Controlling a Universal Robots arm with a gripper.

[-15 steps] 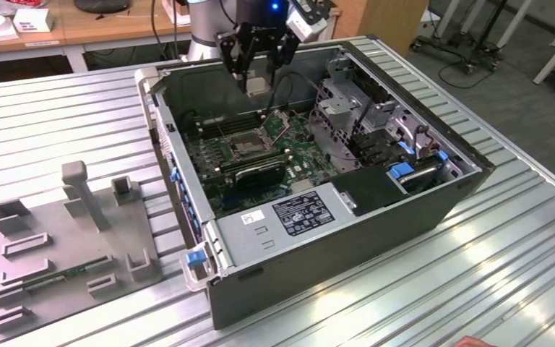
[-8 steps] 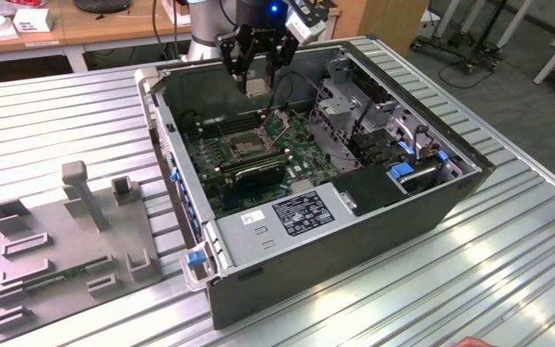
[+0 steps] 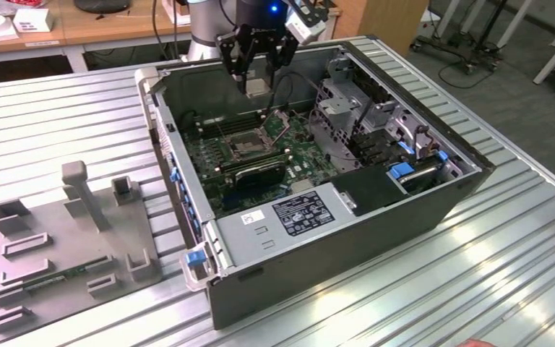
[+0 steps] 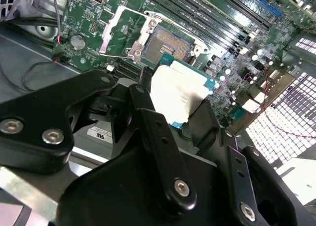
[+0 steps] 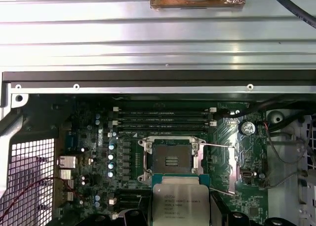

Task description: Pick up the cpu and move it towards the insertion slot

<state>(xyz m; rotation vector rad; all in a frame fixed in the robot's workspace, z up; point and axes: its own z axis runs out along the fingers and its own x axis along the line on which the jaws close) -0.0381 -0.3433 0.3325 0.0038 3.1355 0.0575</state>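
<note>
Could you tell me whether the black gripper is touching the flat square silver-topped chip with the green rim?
Touching. In the second wrist view, the black gripper has its fingers clamped against opposite edges of the cpu, holding it above the board just short of the insertion slot.

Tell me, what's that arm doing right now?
Gripper shut on cpu, held above the board. Insertion slot open, empty, just beyond the chip. Nothing between them.
</note>
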